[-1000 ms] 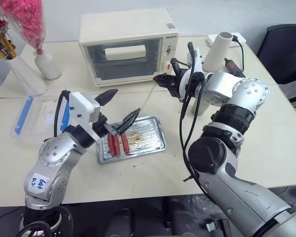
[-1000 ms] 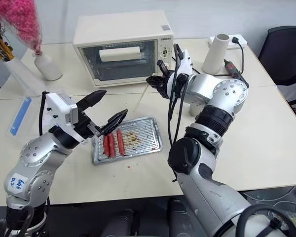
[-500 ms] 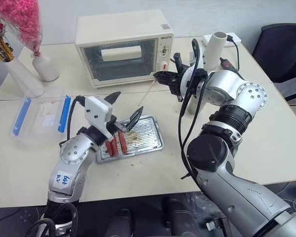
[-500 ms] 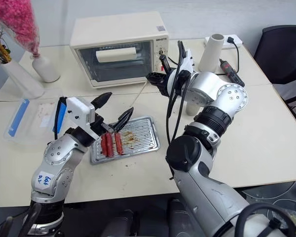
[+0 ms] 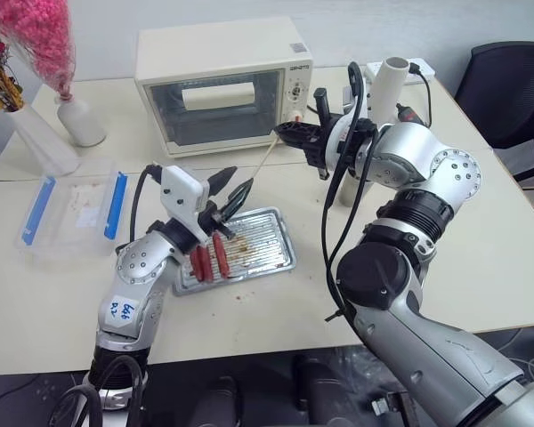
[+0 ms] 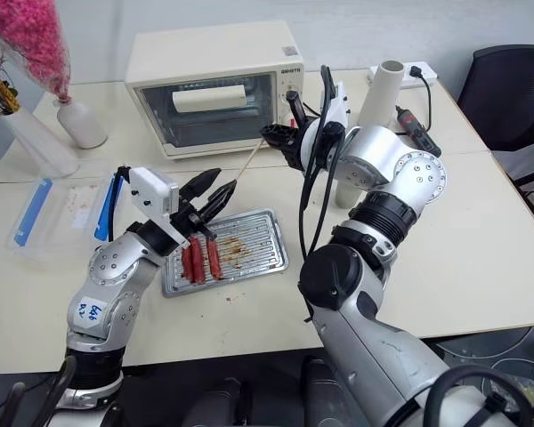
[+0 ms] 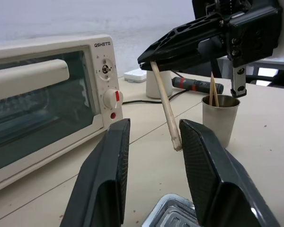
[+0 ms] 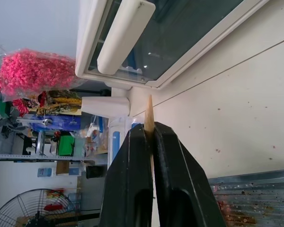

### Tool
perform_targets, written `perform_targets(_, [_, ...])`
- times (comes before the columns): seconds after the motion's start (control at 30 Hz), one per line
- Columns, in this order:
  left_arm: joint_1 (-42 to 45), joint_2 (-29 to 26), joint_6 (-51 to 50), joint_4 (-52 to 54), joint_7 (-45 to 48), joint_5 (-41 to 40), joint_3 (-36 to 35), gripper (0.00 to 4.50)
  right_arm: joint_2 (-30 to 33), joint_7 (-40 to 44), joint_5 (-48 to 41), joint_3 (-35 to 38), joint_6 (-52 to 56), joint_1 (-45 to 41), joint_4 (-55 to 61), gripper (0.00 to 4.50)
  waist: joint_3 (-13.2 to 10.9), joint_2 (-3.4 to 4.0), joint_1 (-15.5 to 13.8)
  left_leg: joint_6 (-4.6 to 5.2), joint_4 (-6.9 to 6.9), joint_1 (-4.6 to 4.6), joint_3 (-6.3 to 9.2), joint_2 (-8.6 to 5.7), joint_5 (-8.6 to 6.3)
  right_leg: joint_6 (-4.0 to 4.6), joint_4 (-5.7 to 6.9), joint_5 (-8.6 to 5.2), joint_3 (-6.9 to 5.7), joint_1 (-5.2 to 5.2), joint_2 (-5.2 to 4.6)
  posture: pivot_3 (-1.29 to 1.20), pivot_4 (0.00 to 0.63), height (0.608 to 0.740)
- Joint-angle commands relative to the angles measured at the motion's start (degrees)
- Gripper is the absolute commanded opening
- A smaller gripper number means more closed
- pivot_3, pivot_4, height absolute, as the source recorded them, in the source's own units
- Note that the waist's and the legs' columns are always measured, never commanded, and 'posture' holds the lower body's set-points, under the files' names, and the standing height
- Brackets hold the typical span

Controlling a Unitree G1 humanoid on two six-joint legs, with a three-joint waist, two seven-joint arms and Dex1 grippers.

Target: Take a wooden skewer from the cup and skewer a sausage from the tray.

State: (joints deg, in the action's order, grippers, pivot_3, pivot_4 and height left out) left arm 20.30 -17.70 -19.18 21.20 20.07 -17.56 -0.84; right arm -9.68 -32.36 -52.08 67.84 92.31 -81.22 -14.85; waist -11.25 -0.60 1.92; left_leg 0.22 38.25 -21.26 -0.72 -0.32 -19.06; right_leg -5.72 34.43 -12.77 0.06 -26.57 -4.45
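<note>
My right gripper [image 5: 285, 135] is shut on the upper end of a wooden skewer [image 5: 265, 162], which slants down in the air in front of the oven. My left gripper [image 5: 238, 181] hovers above the tray [image 5: 265, 245], and its open fingers [image 7: 106, 179] flank the skewer's lower end [image 7: 169, 118] with a narrow gap. Three reddish-brown sausages [image 6: 197, 259] lie side by side at the tray's left end. The grey cup [image 7: 220, 119] with more skewers stands behind my right gripper.
A cream toaster oven [image 5: 222, 84] stands at the back, with a tall white cylinder [image 5: 393, 84] to its right. A clear box with blue clips [image 5: 71, 209] lies at the left near white vases [image 5: 80, 120]. A black chair [image 5: 516, 89] is beyond the table's right edge.
My left gripper has moved down from over the sausages to the skewer's lower end, and its fingers have narrowed from wide open. The right gripper still holds the skewer in about the same place.
</note>
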Motion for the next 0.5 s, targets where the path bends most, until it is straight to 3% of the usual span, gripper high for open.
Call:
perform_targets(0.03, [1.8, 0.7, 1.5, 0.1, 0.2, 0.7, 0.6, 1.73, -6.7, -0.6, -2.9, -0.8, 0.1, -1.8, 0.9, 0.0, 0.0, 0.0, -0.1, 0.0, 0.0, 0.0, 0.0, 0.0, 0.0, 0.0, 0.0, 0.0, 0.0, 0.0, 0.0, 0.0, 0.15, 0.74])
perform_targets(0.5, [5.3, 3.8, 3.1, -3.2, -0.4, 2.6, 1.4, 1.73, -6.3, -3.9, -8.2, -4.0, -2.0, -0.2, 0.2, 0.0, 0.0, 0.0, 0.0, 0.01, -0.05, -0.01, 0.0, 0.01, 0.0, 0.01, -0.04, 0.0, 0.0, -0.01, 0.0, 0.0, 0.15, 0.74])
